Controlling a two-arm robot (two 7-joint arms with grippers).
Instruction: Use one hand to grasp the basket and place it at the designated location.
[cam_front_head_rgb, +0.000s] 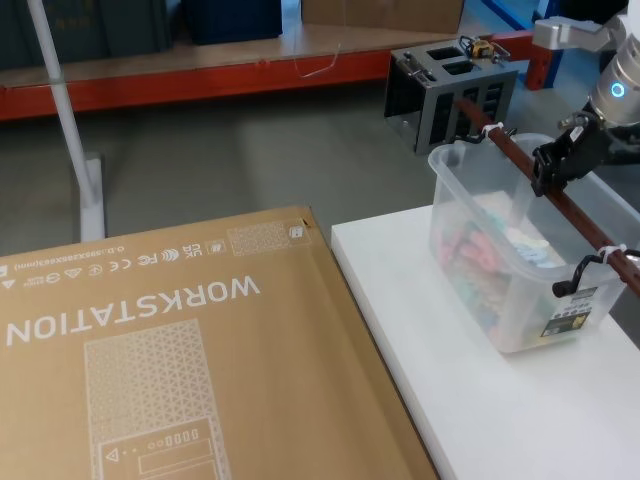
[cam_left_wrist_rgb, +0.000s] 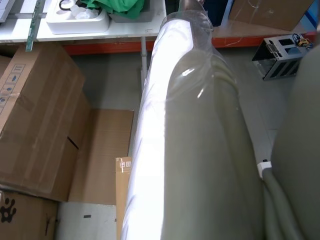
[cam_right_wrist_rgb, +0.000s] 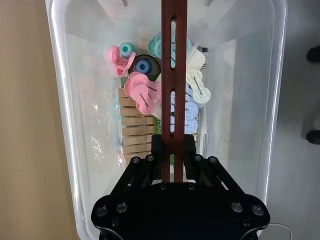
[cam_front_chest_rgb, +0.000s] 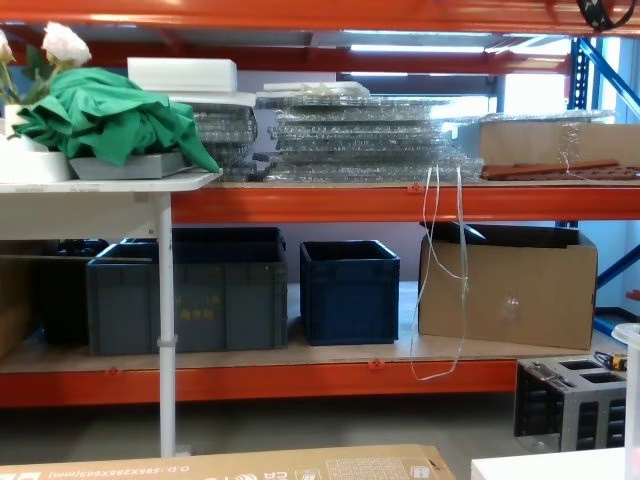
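Head view: the basket (cam_front_head_rgb: 520, 265) sits on the white table (cam_front_head_rgb: 420, 330) at the right, its far end over the table's far edge. The right gripper (cam_front_head_rgb: 552, 165) is clamped on the handle (cam_front_head_rgb: 560, 200), near the middle of the bar. A lift from there could strain the zip ties (cam_front_head_rgb: 608, 252) or let the bar slide in the jaws. The metal rack (cam_front_head_rgb: 450, 90) stands on the floor just beyond the basket; a swing that way could strike it. The big carton (cam_front_head_rgb: 160, 370) lies close on the left, so a leftward carry could catch its edge.

Left wrist view: the left arm (cam_left_wrist_rgb: 190, 150) is parked well away; whether its gripper is open cannot be told.

Right wrist view: the fingers (cam_right_wrist_rgb: 156, 155) pinch the slotted handle from both sides. Below lie pink (cam_right_wrist_rgb: 140, 90) and blue clips (cam_right_wrist_rgb: 187, 107) and wooden pegs (cam_right_wrist_rgb: 135, 127), loose; a tilt would shift them and upset the balance.

Chest view: a sliver of the basket's wall (cam_front_chest_rgb: 632, 400) shows at the right edge, above the table corner (cam_front_chest_rgb: 550, 466).
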